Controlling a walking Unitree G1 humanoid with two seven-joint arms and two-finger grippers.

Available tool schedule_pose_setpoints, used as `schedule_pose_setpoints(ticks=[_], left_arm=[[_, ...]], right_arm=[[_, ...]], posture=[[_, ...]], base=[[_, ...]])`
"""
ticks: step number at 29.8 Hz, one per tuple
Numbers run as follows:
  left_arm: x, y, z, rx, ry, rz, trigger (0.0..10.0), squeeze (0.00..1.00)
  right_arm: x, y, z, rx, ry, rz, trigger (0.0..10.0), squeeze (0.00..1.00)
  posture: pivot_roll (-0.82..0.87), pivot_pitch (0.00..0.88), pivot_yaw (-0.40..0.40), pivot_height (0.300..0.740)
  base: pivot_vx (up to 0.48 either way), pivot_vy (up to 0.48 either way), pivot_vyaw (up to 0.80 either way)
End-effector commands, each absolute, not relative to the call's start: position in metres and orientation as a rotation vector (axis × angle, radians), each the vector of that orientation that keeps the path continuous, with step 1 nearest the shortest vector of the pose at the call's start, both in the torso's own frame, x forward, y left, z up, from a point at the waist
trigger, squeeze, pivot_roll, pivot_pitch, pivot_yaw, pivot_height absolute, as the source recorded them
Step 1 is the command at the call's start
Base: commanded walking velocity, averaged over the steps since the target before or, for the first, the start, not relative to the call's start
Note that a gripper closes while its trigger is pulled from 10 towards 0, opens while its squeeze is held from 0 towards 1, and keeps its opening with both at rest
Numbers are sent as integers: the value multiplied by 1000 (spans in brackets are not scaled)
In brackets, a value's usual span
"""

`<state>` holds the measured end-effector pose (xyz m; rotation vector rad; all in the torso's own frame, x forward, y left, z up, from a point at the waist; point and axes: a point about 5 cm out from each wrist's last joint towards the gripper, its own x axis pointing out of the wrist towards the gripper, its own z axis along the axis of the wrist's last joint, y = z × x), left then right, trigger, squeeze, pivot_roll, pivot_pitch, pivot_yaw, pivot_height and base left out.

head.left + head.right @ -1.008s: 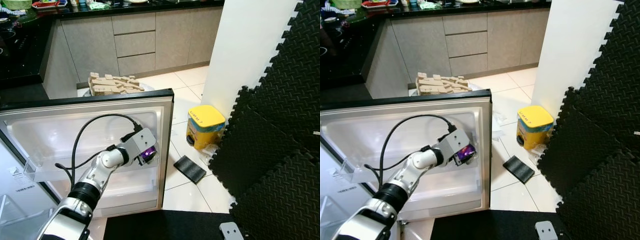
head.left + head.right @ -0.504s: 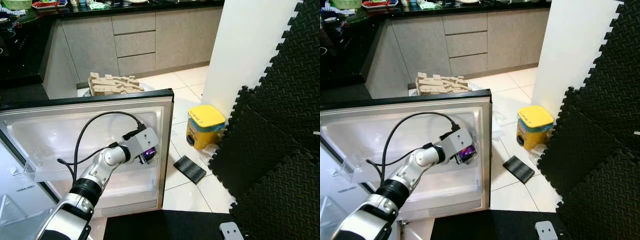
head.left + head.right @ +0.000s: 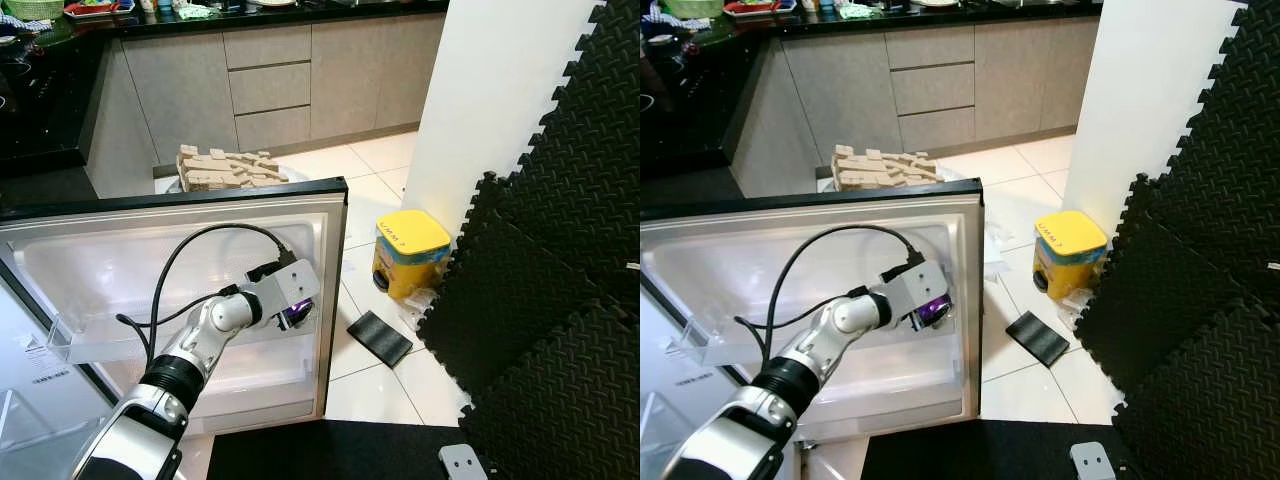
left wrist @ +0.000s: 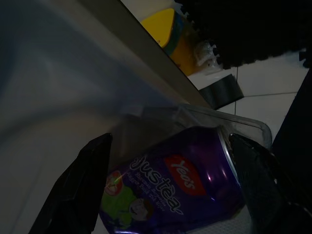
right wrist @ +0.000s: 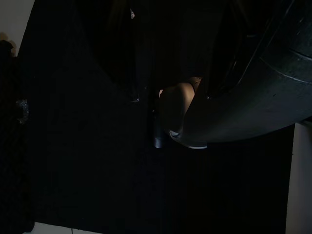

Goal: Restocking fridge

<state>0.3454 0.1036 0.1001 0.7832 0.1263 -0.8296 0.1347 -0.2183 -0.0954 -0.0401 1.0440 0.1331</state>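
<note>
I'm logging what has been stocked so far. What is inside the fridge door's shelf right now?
A purple can sits in the clear door shelf, between the left gripper's fingers. The arm covers part of the shelf, so anything else there is hidden.

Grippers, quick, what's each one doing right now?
Left gripper: open around the purple can, at the fridge door shelf.
Right gripper: view too dark, cannot tell.

A kitchen with a glossy white tiled floor [image 3: 365,165]. Grey cabinets with drawers [image 3: 270,88] run along the far wall under a black countertop [image 3: 60,30]. A white wall [image 3: 500,110] stands at right, with black foam mats [image 3: 560,300] leaning beside it. A yellow-lidded bin [image 3: 408,253] sits on the floor near the mats.
</note>
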Motion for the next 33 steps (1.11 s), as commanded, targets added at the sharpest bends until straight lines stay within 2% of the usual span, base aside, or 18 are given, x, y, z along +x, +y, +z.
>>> schedule_pose_setpoints(ticks=[1,12,33], left_arm=[[348,111,100,830,148,-818,10000,0],[350,105,101,878,145,-819,10000,0],[354,110,103,963,149,-769,10000,0]], right_arm=[[136,-220,-95,-39,1035,123,10000,0],[135,-221,-95,-40,1036,120,10000,0],[137,-219,-94,-38,1028,126,10000,0]], posture=[[-72,0,22,740],[-76,0,23,740],[-74,0,23,740]], base=[[0,0,0],[0,0,0],[0,0,0]])
